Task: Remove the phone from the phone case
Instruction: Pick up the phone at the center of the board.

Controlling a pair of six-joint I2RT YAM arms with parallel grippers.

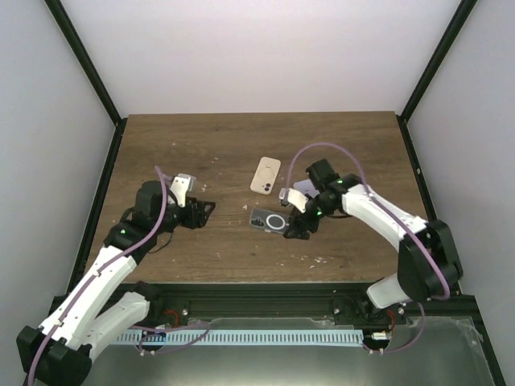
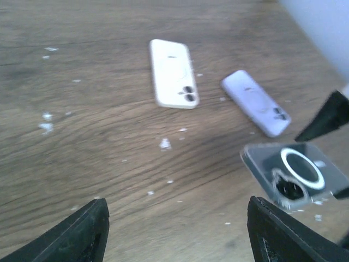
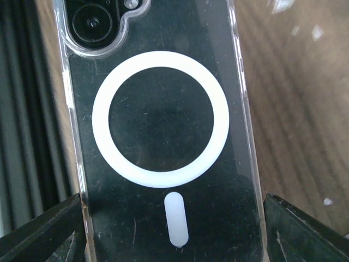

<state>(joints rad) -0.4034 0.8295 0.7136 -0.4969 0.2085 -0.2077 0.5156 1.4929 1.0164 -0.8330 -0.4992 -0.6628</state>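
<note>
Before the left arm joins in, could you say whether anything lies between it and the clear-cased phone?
Nothing visible: only bare table lies between the left gripper and the clear-cased phone.

Cream-white phone (image 1: 266,174) lies back-up on the wooden table (image 1: 177,145). A lavender phone (image 2: 255,102) sits just beside it, not touching, and white specks (image 2: 164,144) dot the wood around them.

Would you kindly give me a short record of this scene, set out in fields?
target: black phone in clear case, back up, held above wooden table, not yet removed
right tool: grips the case's long sides
left tool: open, empty, over bare wood
others: cream phone and lavender phone, lying apart beyond the target
</note>
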